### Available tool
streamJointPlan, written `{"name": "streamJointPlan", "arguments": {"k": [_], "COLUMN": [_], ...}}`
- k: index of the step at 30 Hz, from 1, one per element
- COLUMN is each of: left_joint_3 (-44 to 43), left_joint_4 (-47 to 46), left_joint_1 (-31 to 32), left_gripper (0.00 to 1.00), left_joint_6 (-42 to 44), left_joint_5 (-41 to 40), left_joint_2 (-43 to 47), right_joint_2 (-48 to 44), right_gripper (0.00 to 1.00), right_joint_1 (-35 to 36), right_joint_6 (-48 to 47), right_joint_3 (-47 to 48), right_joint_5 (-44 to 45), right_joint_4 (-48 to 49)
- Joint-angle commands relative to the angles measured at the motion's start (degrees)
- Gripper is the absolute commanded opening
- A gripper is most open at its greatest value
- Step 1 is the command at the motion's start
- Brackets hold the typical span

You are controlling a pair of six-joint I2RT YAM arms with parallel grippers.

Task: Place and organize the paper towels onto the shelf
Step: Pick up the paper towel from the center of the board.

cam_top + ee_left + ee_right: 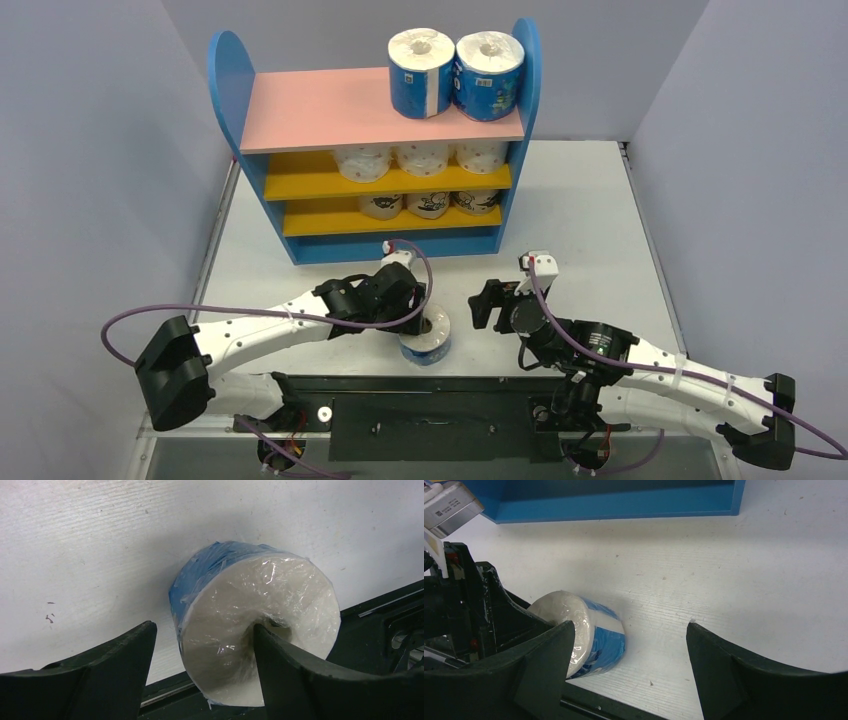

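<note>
A short cylindrical paper-towel roll in crinkled, glossy blue-and-white plastic wrap [430, 346] [260, 605] [596, 630] sits on the matte white table [600, 220] near the front edge, well apart from the shelf. In the overhead view its flat white end and hollow core face upward. The left gripper [420, 318] [202, 627] reaches over this roll with its jaws apart. In the left wrist view one tapered black finger [285, 675] has its tip at the mouth of the core. The other finger stands outside the wrapped wall, with a strip of bare table between them, so nothing is clamped.

The right gripper [486, 305] [630, 626] hangs just to the right of the roll. Its two curved black fingers are spread wide and hold nothing.

The small toy-like shelf [230, 80] [614, 507] has rounded blue side panels, a smooth pink top board, two yellow boards and a blue base. It stands at the back of the table. Two more blue-wrapped rolls [420, 75] [488, 78] stand side by side, touching, at the right end of the pink board. Three white dotted rolls [423, 158] line the upper yellow board, and three tan cartoon-print rolls [427, 204] line the lower one.
</note>
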State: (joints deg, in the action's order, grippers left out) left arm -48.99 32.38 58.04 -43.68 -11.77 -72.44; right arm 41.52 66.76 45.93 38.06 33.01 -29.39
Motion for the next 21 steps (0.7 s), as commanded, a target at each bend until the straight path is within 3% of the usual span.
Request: {"name": "streamJointPlan", "arguments": {"k": [1, 7, 10, 15, 17, 21], "left_joint_3": [0.48, -0.52, -6.18, -22.25, -31.27, -50.94], "left_joint_4": [-3.02, -0.22, 6.32, 19.03, 24.83, 27.36], "left_joint_1": [0.23, 0.23, 0.25, 0.16, 0.15, -0.09], "left_gripper": [0.62, 0.22, 0.06, 0.00, 0.00, 0.00], "left_joint_6": [1.31, 1.41, 2.15, 5.44, 7.03, 12.52], "left_joint_5": [1.72, 0.37, -2.88, -11.89, -17.47, -26.31], "left_joint_2": [-1.28, 2.67, 8.05, 14.97, 15.11, 11.88], "right_joint_2": [-0.56, -1.10, -1.56, -1.97, -1.57, 0.38], "right_gripper": [0.77, 0.77, 0.77, 0.77, 0.77, 0.77], "right_joint_1": [-0.23, -0.24, -0.23, -0.25, -0.24, -0.33], "right_joint_6": [0.84, 0.17, -0.13, -1.69, -2.32, -3.21], "right_joint_3": [-0.13, 0.96, 1.87, 2.76, 3.17, 3.86], "right_joint_5": [0.64, 1.65, 2.02, 2.60, 3.17, 3.48], "right_joint_4": [1.97, 1.26, 1.02, 0.93, 0.91, 1.38]}}
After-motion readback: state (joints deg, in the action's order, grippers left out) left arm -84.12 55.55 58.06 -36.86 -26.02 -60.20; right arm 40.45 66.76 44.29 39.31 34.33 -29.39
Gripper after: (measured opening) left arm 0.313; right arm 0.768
